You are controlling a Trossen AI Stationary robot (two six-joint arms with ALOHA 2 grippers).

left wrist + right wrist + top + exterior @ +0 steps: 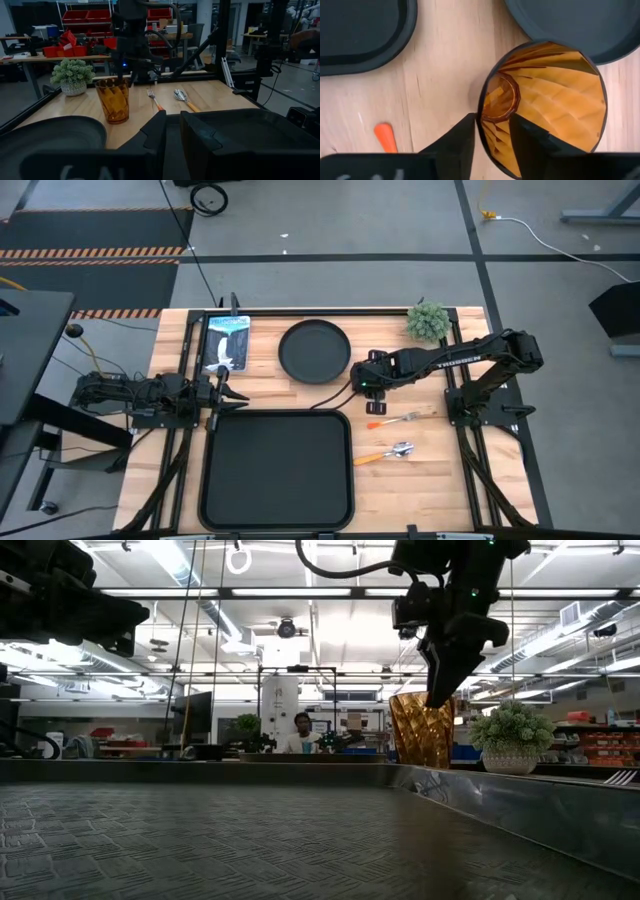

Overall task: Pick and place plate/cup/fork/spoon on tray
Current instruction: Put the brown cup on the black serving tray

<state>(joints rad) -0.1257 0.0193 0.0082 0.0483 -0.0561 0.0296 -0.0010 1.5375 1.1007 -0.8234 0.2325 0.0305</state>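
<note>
The amber cup (545,105) stands upright on the wood between the black plate (314,350) and the black tray (205,470); it also shows in the left wrist view (114,100). In the high view it is hidden under my right gripper (360,380). My right gripper (494,117) points down, open, with one finger outside the cup's wall and one inside. The fork (405,418) and the spoon (395,451) lie on the wood right of the tray. My left gripper (240,395) waits, slightly open and empty, at the tray's far left corner. My right gripper stands astride the cup's rim (481,131) from above, one finger (455,142) outside the wall and one (535,145) inside. Amber shows in the gap between them. I cannot tell whether either finger touches the cup. The cup's base is on the table.
A small potted plant (428,321) stands at the far right. A printed card (227,342) lies at the far left, beside the plate. The fork's orange handle end (385,137) lies close to the cup. A person (300,730) shows in the room behind.
</note>
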